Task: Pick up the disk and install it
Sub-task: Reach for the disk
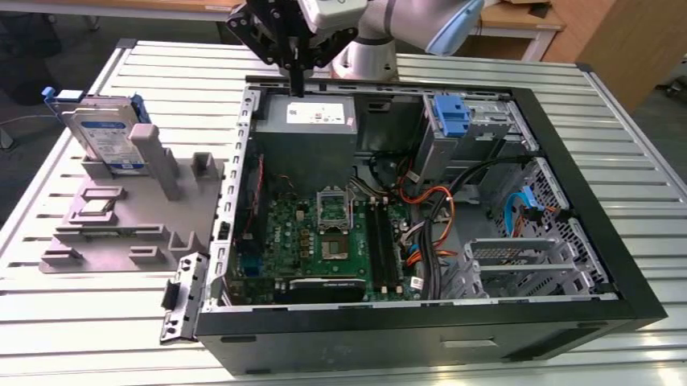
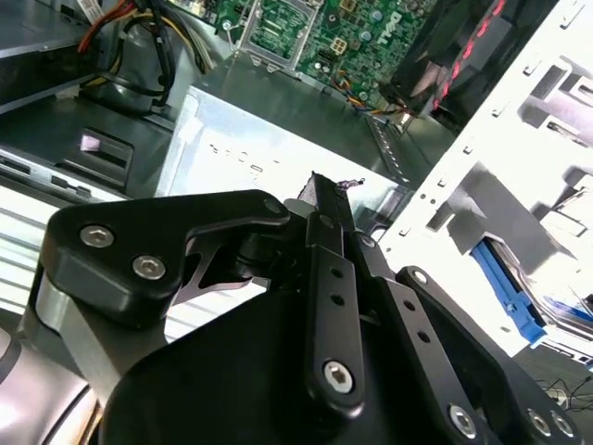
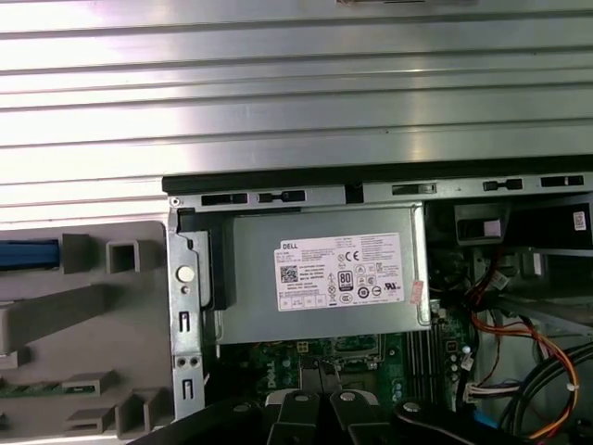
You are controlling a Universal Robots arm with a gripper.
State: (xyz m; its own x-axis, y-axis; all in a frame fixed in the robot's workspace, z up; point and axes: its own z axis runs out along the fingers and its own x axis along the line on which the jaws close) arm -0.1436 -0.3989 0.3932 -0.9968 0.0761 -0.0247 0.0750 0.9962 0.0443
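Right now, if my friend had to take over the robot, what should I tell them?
The gripper is shut and holds nothing. It hangs over the power supply in the open computer case.
The disk stands upright in the grey holder on the table, at the exterior view's left, outside the case and apart from the gripper.
Done: nothing that shows; the disk is untouched.
Left: the disk is not yet picked up and not yet installed.
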